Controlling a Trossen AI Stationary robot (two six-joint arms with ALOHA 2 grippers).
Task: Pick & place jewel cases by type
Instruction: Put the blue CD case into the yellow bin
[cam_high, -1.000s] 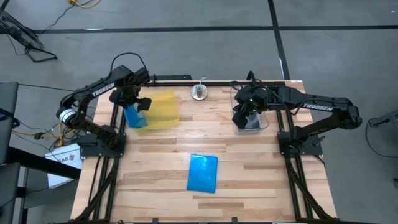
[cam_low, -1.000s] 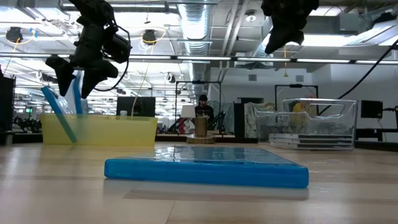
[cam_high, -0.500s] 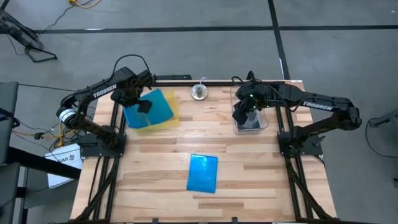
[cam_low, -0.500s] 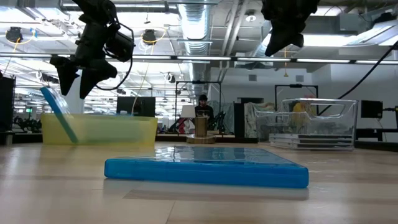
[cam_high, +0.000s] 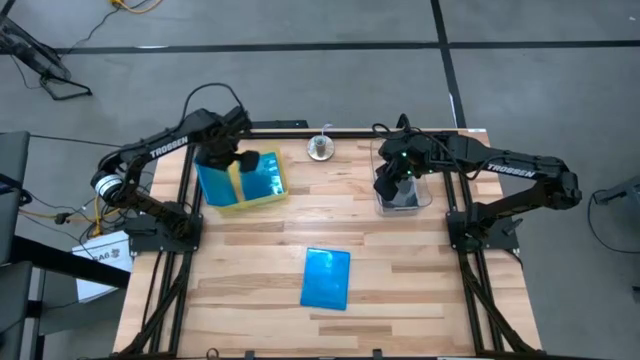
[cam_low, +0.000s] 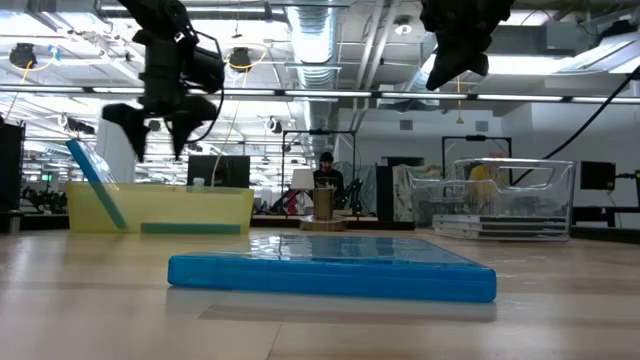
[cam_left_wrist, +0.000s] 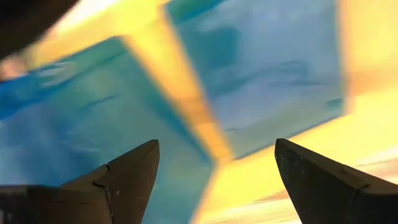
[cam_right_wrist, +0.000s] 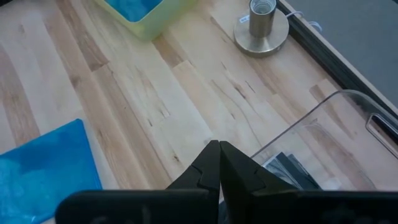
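Now, over at the far left corner of the table, the left gripper hovers above the yellow tray with its fingers spread wide and nothing between them. Below it lie two blue jewel cases: one blue jewel case flat inside the tray, the leaning case propped against the tray's left wall, one edge sticking up above the rim in the low view. By the look of it the step in hand is a release into the tray, and the tidy way to finish is to lift straight up and clear — the leaning case stands close under the fingers, and a sideways swing could clip it.

Moving along, toward the near edge at mid-table lies a third blue case, flat, apart from everything; it looks like the next pickup. A small metal stand sits at the far edge, centre.

Then the right gripper, over by the far right corner — its fingers are pressed together, holding nothing, poised above the clear tub. Inside that tub dark-lined clear cases rest flat at the bottom. That arm seems to be waiting.
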